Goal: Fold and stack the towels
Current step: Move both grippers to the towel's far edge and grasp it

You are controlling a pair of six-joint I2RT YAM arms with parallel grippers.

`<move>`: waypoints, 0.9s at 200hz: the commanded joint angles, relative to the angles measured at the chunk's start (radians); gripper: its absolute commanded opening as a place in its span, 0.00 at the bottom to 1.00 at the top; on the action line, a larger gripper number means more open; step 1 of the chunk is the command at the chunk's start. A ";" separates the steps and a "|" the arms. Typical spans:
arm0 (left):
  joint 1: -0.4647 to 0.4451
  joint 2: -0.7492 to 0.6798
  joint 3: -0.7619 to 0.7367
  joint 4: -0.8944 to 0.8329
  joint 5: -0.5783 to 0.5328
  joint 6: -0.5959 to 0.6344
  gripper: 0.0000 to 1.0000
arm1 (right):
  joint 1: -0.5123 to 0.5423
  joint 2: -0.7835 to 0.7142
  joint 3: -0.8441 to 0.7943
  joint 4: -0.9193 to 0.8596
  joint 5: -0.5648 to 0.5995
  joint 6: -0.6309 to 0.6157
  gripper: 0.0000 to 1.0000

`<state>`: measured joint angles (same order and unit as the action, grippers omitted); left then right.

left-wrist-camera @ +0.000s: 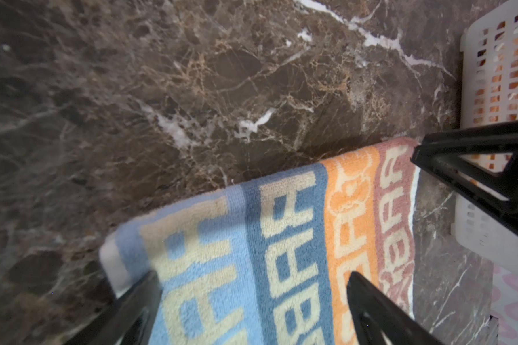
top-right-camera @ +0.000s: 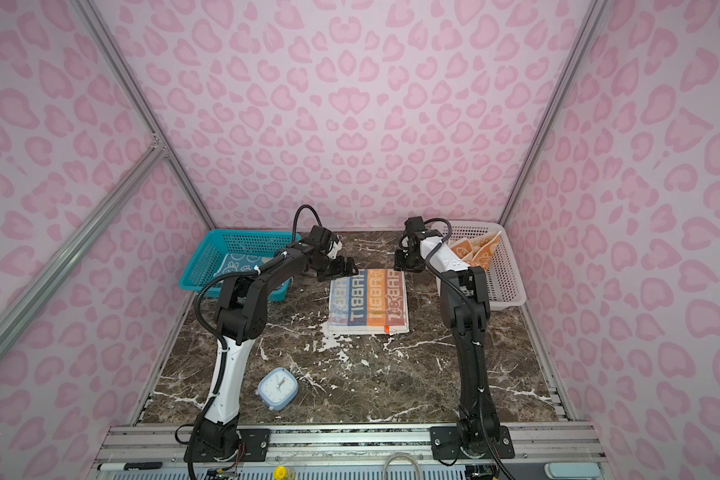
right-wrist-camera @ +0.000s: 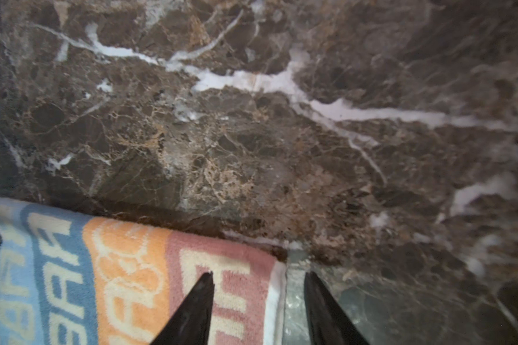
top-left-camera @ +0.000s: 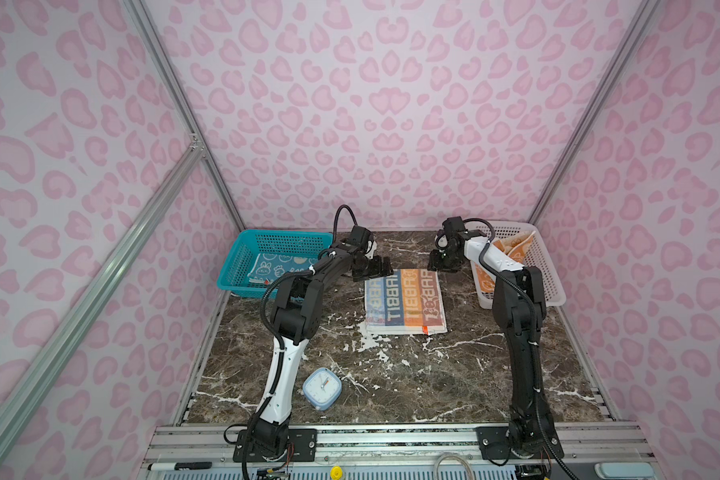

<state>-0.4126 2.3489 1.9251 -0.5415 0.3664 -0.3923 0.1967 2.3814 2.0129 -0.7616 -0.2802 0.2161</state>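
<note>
The striped towel with "RABBIT" lettering [top-left-camera: 406, 301] [top-right-camera: 368, 301] lies folded flat on the marble table in both top views. My left gripper [top-left-camera: 374, 270] [left-wrist-camera: 254, 298] hovers open at its far left corner, its fingers spread wide over the cloth. At the far right corner my right gripper [top-left-camera: 444, 266] [right-wrist-camera: 259, 277] has its jaws narrowly apart. One finger [right-wrist-camera: 204, 286] is over the pink stripe and the other over bare table, with the towel's white edge between them. A blue towel [top-left-camera: 279, 266] lies in the teal basket. An orange-and-cream towel [top-left-camera: 512, 249] sits crumpled in the white basket.
The teal mesh basket [top-left-camera: 235, 270] stands at the back left and the white mesh basket [top-left-camera: 545, 274] [left-wrist-camera: 497, 74] at the back right. A small pale blue clock [top-left-camera: 322, 388] lies near the left arm's base. Pink patterned walls close in three sides.
</note>
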 commanded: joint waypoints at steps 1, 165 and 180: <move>0.001 -0.173 -0.013 -0.014 -0.031 0.028 0.98 | 0.000 0.025 0.002 -0.027 0.027 -0.026 0.46; 0.007 -0.167 -0.021 -0.043 -0.064 0.038 0.98 | 0.004 0.045 -0.006 -0.008 -0.010 -0.010 0.06; 0.014 -0.151 -0.013 -0.068 -0.091 0.035 0.98 | 0.004 0.042 -0.009 -0.010 -0.010 -0.010 0.00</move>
<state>-0.4084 2.1860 1.9076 -0.5762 0.3138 -0.3595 0.1997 2.4176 2.0174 -0.7238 -0.2962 0.2077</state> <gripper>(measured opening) 0.985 0.048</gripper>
